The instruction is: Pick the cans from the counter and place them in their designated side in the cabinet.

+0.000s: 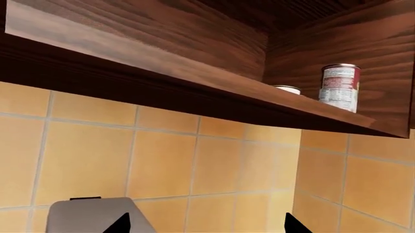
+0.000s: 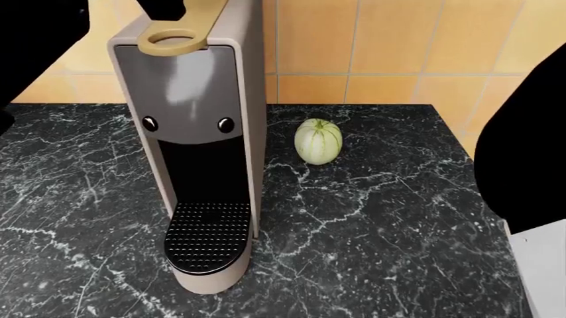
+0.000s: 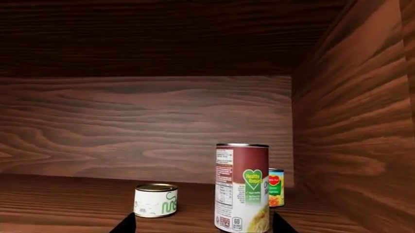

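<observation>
In the right wrist view both cans stand upright on the wooden cabinet shelf (image 3: 65, 204). The tall can (image 3: 241, 187) has a dark red top and a white-green label. The short can (image 3: 155, 200) with its gold lid stands apart from it. My right gripper (image 3: 202, 228) is open. The tall can stands free between its spread fingertips, nearer one of them. The left wrist view shows the same shelf from below, with the tall can (image 1: 339, 87) and the short can's lid (image 1: 287, 89) near the corner. My left gripper (image 1: 207, 227) is open and empty below the cabinet. No can shows on the counter (image 2: 380, 225).
A third small can (image 3: 276, 187) with a red-green label stands behind the tall one by the cabinet's side wall (image 3: 350, 145). On the counter are a grey coffee machine (image 2: 199, 132) and a pale green squash (image 2: 317, 141). My arms rise past both edges of the head view.
</observation>
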Controlling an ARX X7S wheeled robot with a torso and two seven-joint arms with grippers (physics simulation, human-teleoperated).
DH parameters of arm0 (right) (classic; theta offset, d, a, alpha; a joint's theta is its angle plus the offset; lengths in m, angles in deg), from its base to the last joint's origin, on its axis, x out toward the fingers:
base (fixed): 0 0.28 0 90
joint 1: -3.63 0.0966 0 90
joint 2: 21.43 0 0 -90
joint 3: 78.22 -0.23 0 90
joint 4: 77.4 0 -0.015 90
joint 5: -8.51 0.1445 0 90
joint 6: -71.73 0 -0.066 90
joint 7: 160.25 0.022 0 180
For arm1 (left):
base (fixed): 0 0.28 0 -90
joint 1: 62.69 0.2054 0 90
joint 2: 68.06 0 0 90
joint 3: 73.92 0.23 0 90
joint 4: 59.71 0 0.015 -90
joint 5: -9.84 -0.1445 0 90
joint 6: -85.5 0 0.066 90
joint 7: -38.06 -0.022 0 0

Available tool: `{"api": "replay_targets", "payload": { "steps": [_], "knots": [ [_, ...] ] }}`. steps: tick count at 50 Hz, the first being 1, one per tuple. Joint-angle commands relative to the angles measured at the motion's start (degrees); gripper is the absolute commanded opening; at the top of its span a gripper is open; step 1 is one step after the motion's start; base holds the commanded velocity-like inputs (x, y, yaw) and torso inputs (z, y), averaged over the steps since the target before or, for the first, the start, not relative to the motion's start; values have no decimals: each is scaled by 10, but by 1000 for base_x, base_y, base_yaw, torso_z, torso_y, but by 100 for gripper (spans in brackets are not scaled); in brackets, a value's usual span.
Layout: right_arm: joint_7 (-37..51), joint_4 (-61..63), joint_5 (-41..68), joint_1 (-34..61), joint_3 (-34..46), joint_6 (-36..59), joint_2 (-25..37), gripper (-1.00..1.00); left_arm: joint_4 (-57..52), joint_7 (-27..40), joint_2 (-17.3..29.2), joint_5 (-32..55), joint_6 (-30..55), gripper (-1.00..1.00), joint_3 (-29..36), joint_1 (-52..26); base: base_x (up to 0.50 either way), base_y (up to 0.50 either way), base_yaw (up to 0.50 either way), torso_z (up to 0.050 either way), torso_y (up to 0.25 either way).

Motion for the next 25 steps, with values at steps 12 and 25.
{"api": "replay_targets", "payload": {
  "steps": [12, 25],
  "knots": [
    [0, 26, -3, -29, -3, 0, 0, 100, 0, 3, -2, -4, -2, 100, 5, -4, -31, 0, 0, 0, 0],
    [0, 24, 4, -27, -2, 0, -1, 100, 4, -11, -2, -13, -5, 100, 5, 2, -95, -1, 0, 0, 0]
  ]
}}
